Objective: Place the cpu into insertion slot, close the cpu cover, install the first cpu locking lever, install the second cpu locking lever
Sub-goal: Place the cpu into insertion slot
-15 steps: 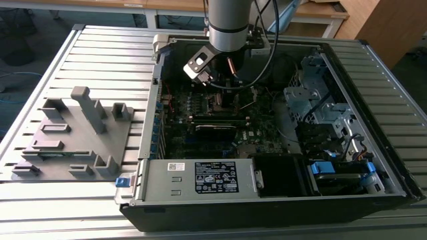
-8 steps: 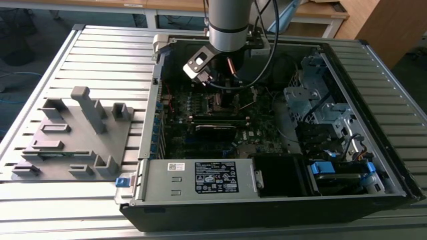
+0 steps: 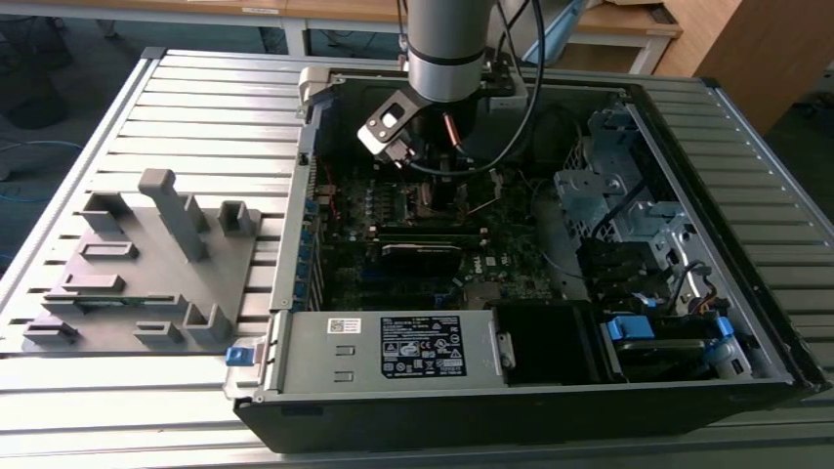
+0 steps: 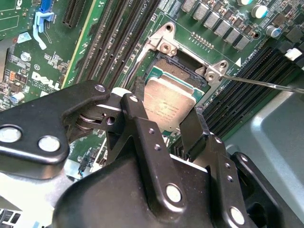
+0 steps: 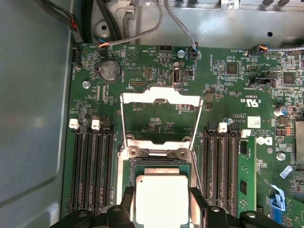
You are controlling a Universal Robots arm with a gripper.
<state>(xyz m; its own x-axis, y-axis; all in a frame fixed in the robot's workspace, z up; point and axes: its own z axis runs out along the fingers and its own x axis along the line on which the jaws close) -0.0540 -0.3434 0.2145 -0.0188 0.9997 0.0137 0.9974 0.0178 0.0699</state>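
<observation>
Grey plastic fixture (image 3: pixel 144 264) sits at the exterior view's left on the slatted table (image 3: pixel 195 98). Just beside it, toward the right, we see the open case (image 3: pixel 521 401) with its green board (image 3: pixel 391 207). Over the board's far part the arm (image 3: pixel 450 39) hangs upright, with its gripper (image 5: pixel 162 205) low above the slot (image 4: pixel 179 71). The dark fingers (image 5: pixel 198 205) are pinching the cpu (image 4: pixel 167 105) by two opposite edges, its pale silvery face up. The cpu lies level over the slot's opening, and a strip of dark pin field shows beyond it; we cannot tell whether it is seated. The cover (image 5: pixel 161 96) stands flipped open from its hinge at the slot's edge, apart from the cpu. A thin lever (image 4: pixel 266 83) juts out from one slot corner. Black memory strips (image 5: pixel 92 171) flank the slot on both sides. At the exterior view's right, inside the case, is a metal drive cage (image 3: pixel 626 195).
</observation>
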